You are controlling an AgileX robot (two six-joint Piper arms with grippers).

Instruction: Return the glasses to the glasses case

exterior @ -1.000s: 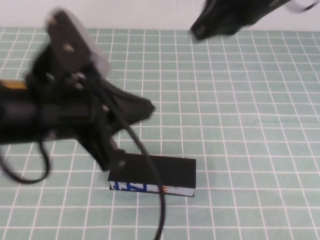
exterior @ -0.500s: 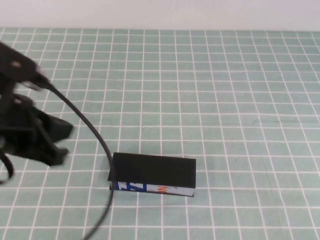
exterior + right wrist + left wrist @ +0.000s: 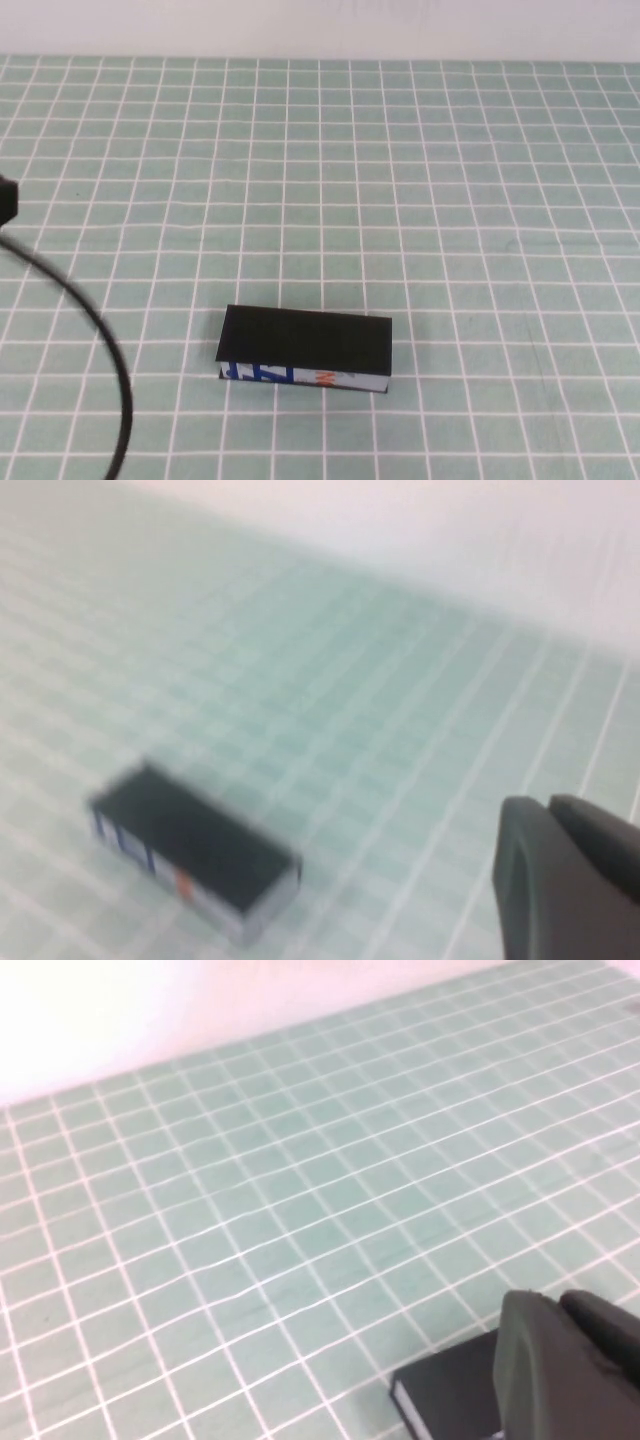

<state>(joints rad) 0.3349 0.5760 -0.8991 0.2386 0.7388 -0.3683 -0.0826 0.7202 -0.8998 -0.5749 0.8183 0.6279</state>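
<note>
The glasses case (image 3: 305, 348) lies on the green checked mat with its lid down flat, its white printed front side facing me. The glasses are out of view. Neither gripper shows in the high view. In the left wrist view my left gripper (image 3: 556, 1360) hangs empty with its fingers together above a corner of the case (image 3: 445, 1400). In the right wrist view my right gripper (image 3: 548, 870) is empty with its fingers together, well off from the case (image 3: 190, 852).
A black cable (image 3: 100, 330) of the left arm curves over the mat's left edge, with a bit of the arm (image 3: 5, 200) at the frame border. A white wall runs along the mat's far edge.
The left arm has drawn back from over the case to the left, out of the high view. The right arm has left the top of that view. The case has not moved.
</note>
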